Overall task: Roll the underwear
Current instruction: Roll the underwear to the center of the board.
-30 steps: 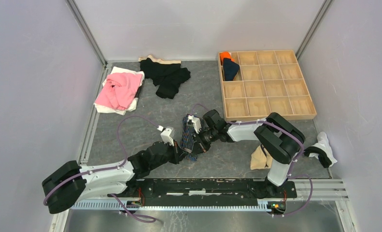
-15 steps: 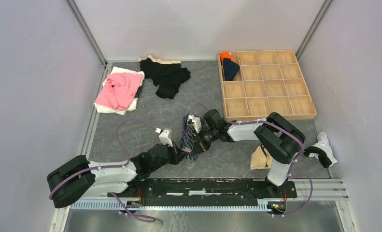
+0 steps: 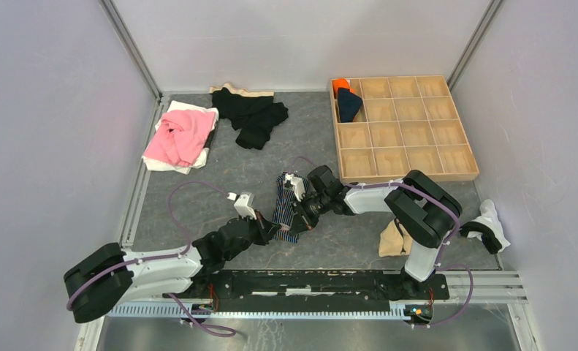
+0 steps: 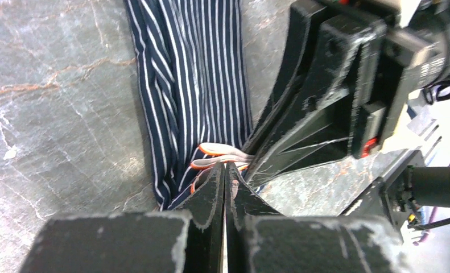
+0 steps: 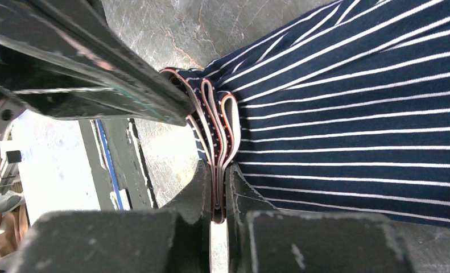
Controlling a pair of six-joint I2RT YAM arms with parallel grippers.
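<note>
The navy underwear with thin stripes lies as a long folded strip mid-table. It also shows in the left wrist view and the right wrist view. My right gripper is shut on its orange-trimmed waistband, with the folded layers pinched between the fingers. My left gripper is shut, its tips against the same waistband end, with no cloth visible between them. A white brief with black trim lies at the right edge.
A wooden compartment tray stands at the back right, with orange and navy cloth in its top-left cells. A pink garment and black garments lie at the back left. A tan cloth lies by the right arm's base.
My left gripper has turned a little, almost in place, its wrist camera moving left. The right gripper and the striped underwear have stayed in place.
</note>
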